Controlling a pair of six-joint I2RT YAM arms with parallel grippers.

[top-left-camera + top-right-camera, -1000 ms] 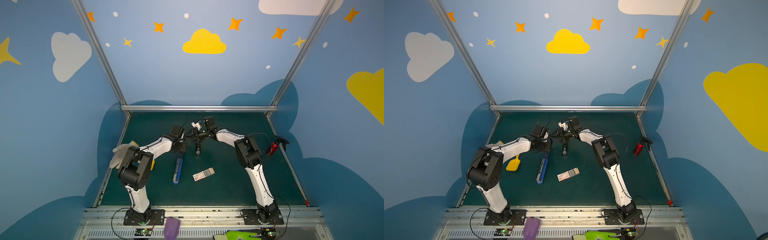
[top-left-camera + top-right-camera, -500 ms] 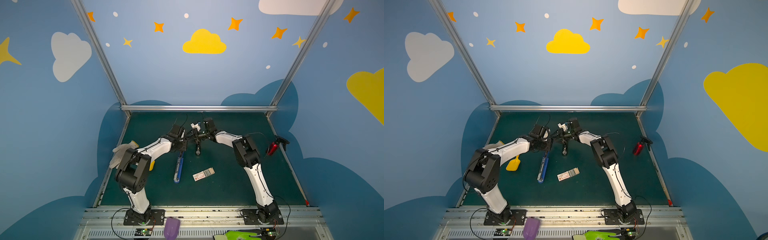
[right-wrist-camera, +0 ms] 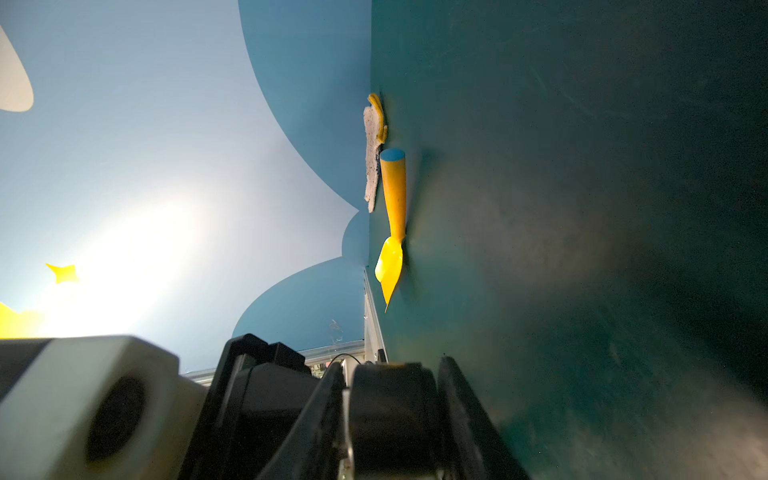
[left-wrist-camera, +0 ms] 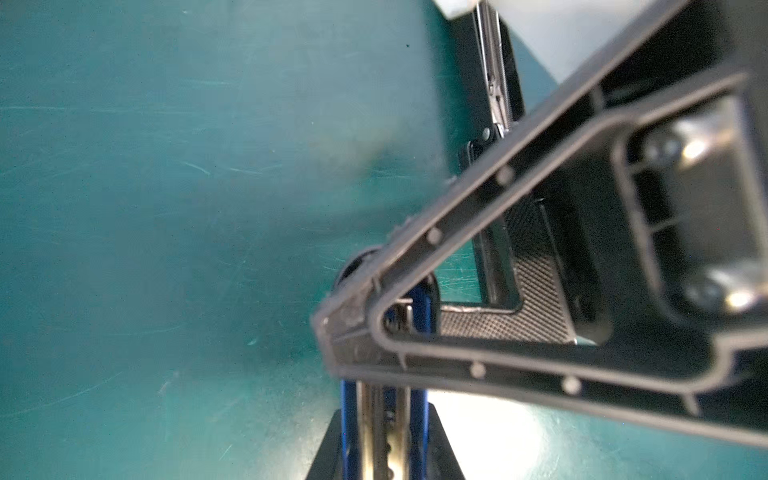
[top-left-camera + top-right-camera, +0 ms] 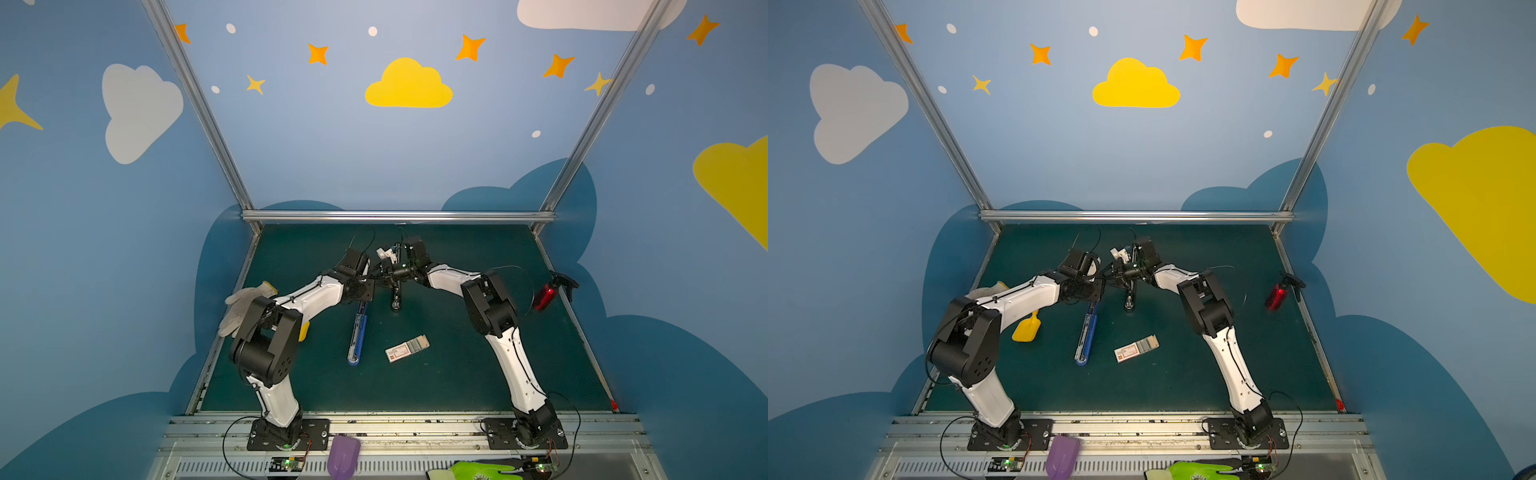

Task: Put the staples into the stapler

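The left gripper (image 5: 363, 296) and right gripper (image 5: 388, 276) are dark and crowded together in both top views, so you cannot tell how their jaws stand. The left arm (image 5: 316, 293) covers the far end of the stapler (image 5: 356, 336) and, in a top view, most of the yellow scoop (image 5: 304, 331). The staples (image 5: 415, 344) are too small to count. The bottom edge cuts off the purple scoop (image 5: 343, 457) and green glove (image 5: 478, 471). Your left wrist view shows a blurred black ribbed part (image 4: 478, 365).
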